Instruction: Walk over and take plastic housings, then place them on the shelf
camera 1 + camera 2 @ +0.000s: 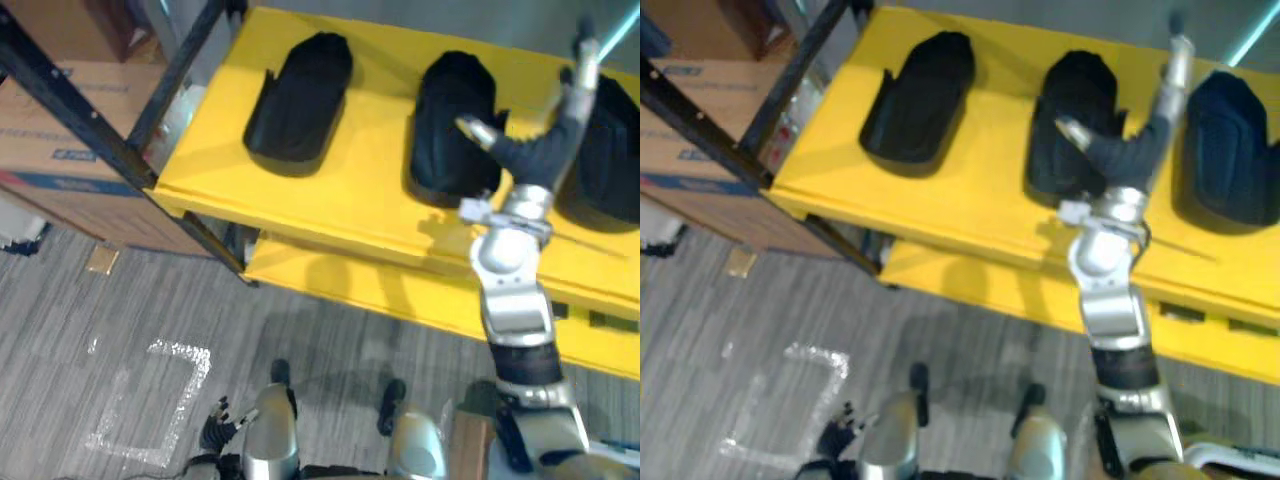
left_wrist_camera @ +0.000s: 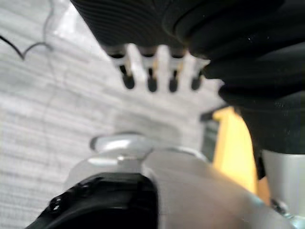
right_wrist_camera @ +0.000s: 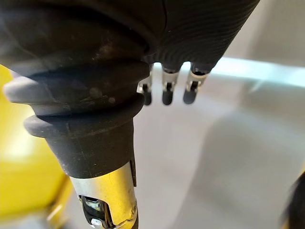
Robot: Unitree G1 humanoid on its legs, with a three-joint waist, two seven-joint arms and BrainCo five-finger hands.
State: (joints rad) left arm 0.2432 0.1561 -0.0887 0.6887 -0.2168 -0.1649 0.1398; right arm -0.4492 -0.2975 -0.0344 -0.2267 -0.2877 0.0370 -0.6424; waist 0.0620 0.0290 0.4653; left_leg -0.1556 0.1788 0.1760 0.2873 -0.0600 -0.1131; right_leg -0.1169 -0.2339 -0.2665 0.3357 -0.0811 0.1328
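Nearest you, the left hand hangs low at the frame's bottom left over the grey plank floor. Its fingers are straight and relaxed and hold nothing; I judge it idle.

Beyond, the yellow metal shelf carries three black moulded plastic shells in a spaced row, domed side up: left housing, middle housing, right housing. The even spacing suggests finished placements, each with room for fingers.

Your right hand is raised over the gap between the middle and right housings, upper right of frame. Its fingers are straight, thumb spread toward the middle one, gripping nothing. Contact cannot be confirmed.

Far left stands a brown cardboard box.
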